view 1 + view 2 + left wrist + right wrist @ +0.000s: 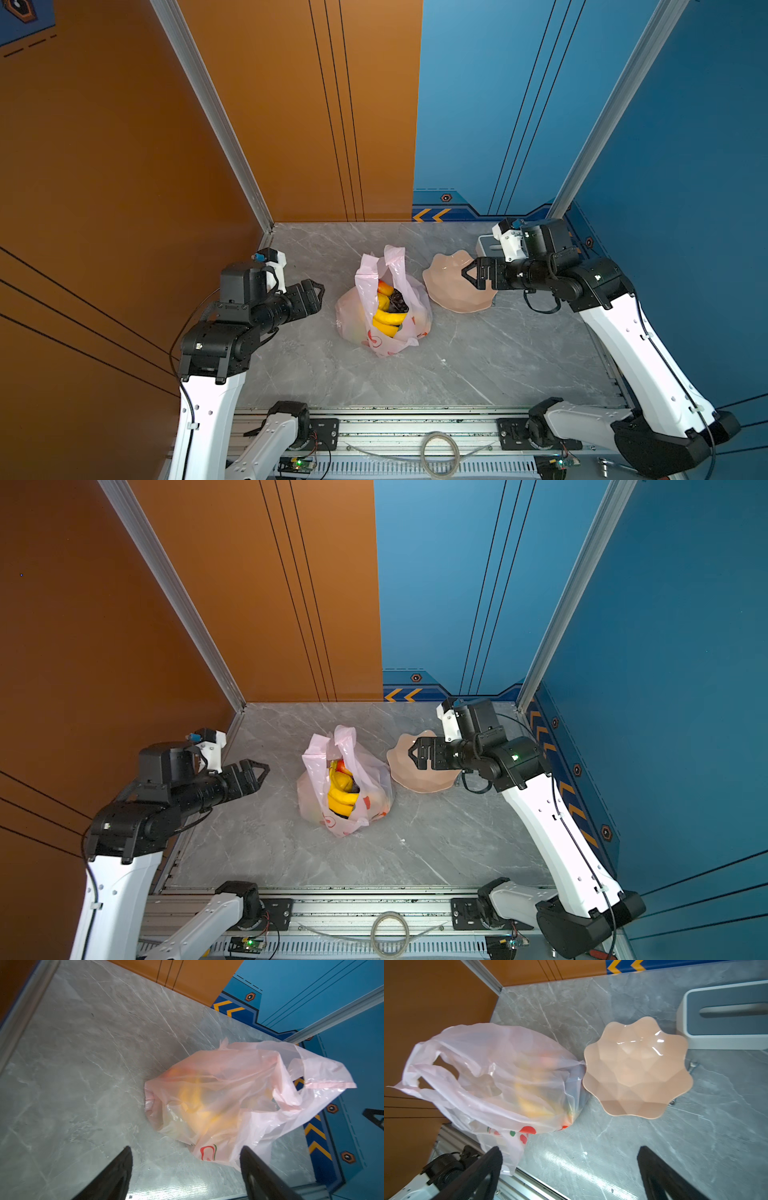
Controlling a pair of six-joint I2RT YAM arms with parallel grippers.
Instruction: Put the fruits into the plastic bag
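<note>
Left wrist view gave me my left hand (186, 1149) spread wide and holding nothing, hanging clear of the plastic bag (228, 1093), which sat just ahead of it on the surface (83, 1084). My right hand (570, 1148) was equally wide and empty in its own wrist view, hovering above the peach bowl (637, 1068) without touching it.

In both top views the bag stood near the middle of the surface, mouth up. The left hand was at its 9 o'clock and the bowl at about 2 o'clock, close beside it; whether plastic and rim touched I could not tell. The right hand hovered over the bowl's 3 o'clock side. Through the bag's mouth in a top view I made out the banana bunch (388, 320), the dark grapes (397, 301) and a red-yellow mango (384, 287). Orange and yellowish blurs showed through the film lower down, but I could not name them.

The bowl was bare, and I saw no fruit loose on the surface, only a white-and-grey box (724, 1016) at the bowl's 1 o'clock. I judged the loading as good as finished: nothing left that I could see to pick up, at most care that neither hand snagged the bag on pulling back.
</note>
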